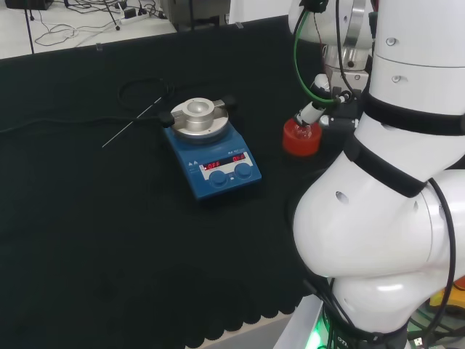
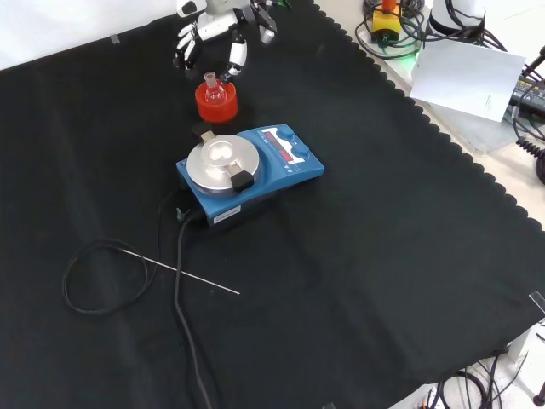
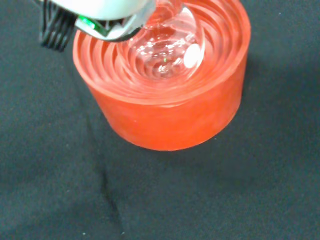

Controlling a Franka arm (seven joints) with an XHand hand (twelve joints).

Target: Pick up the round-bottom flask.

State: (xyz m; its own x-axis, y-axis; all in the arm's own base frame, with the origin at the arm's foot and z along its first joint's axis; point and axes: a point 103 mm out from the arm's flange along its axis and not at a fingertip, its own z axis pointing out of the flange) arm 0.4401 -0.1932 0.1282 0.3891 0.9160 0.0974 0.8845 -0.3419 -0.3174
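Nothing is lifted yet: the round-bottom flask (image 3: 167,47) sits in its red ribbed stand (image 2: 216,103) on the surface, my robot hand (image 2: 213,38) hovering just above, fingers relaxed and empty.

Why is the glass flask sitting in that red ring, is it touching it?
Touching. The wrist view shows the flask's round bottom resting in the red ribbed stand's hollow, with no gap beneath it.
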